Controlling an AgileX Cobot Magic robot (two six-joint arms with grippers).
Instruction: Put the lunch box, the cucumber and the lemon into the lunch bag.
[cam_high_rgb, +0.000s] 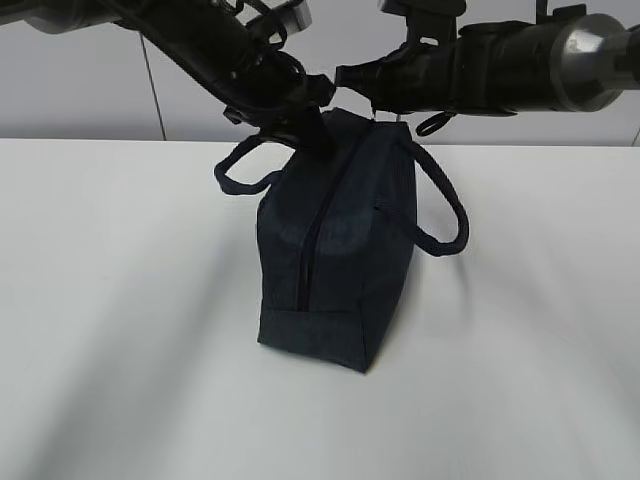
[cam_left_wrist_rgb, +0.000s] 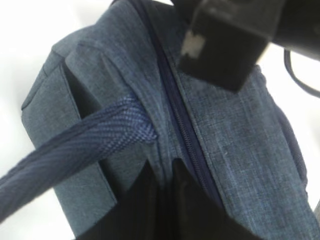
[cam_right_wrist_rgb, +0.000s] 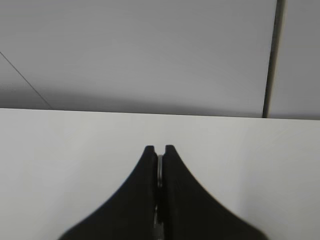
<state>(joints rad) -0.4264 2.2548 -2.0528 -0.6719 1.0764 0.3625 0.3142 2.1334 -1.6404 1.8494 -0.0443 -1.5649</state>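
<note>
The navy lunch bag (cam_high_rgb: 345, 250) stands on the white table (cam_high_rgb: 120, 300) with its zipper (cam_high_rgb: 312, 240) closed along the top. My left gripper (cam_high_rgb: 312, 135) is at the bag's far top end. In the left wrist view it (cam_left_wrist_rgb: 162, 167) is shut on a fold of the lunch bag's fabric (cam_left_wrist_rgb: 240, 140), just left of the zipper (cam_left_wrist_rgb: 177, 115). My right gripper (cam_high_rgb: 345, 80) hovers right behind it, above the same end. Its jaws (cam_right_wrist_rgb: 159, 149) are shut on nothing. The lunch box, cucumber and lemon are hidden.
Two padded handles hang out from the bag, one to the left (cam_high_rgb: 235, 165) and one to the right (cam_high_rgb: 445, 210). The left one crosses the left wrist view (cam_left_wrist_rgb: 75, 150). A pale wall (cam_high_rgb: 80, 80) rises behind the table's far edge.
</note>
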